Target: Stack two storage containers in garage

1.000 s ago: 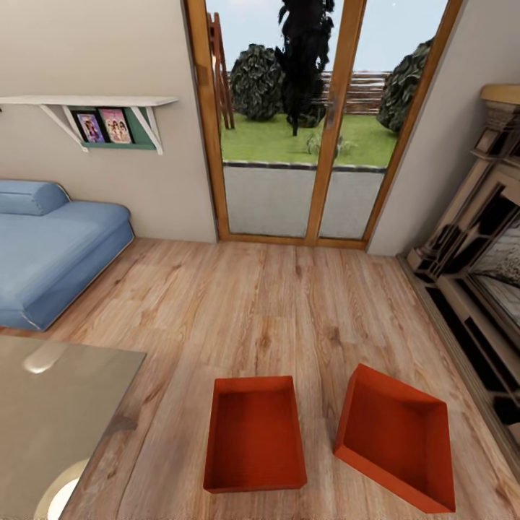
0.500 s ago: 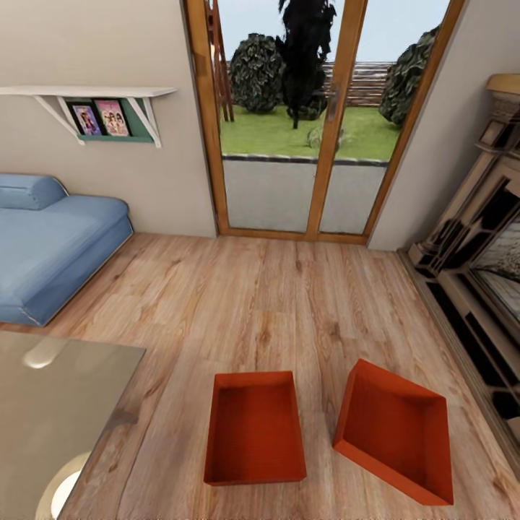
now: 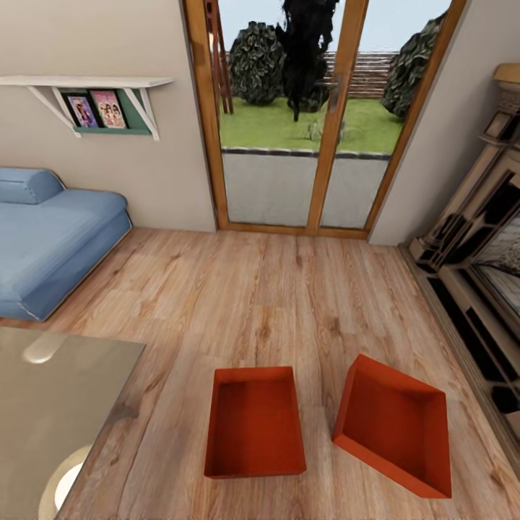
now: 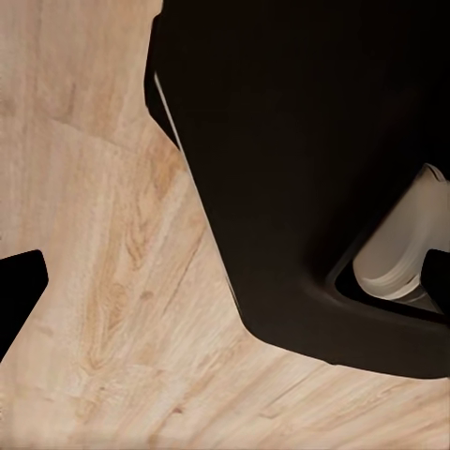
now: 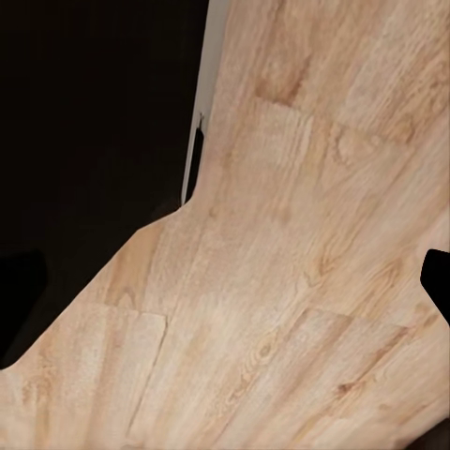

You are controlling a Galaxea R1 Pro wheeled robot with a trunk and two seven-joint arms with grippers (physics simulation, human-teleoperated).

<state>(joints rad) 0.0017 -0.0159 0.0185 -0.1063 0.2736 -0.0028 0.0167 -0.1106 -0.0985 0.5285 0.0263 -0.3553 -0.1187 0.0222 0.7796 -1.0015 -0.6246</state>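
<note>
Two storage containers (image 3: 254, 422) (image 3: 395, 425) sit side by side on wood-plank floor (image 3: 274, 289), nr glass doors (image 3: 303, 123); grippers' state, can't tell tbh.

It was a home living room: a blue sofa (image 3: 50, 245), wood-plank floor (image 3: 267, 303), wood-framed glass doors (image 3: 303, 123) onto a garden, and a wall shelf (image 3: 87, 83) with framed pictures (image 3: 96, 110).

containers: we're counting two (image 3: 254, 422) (image 3: 393, 426)
sofa: one (image 3: 50, 242)
shelf: one (image 3: 87, 83)
photos: two (image 3: 81, 110) (image 3: 110, 108)
</note>
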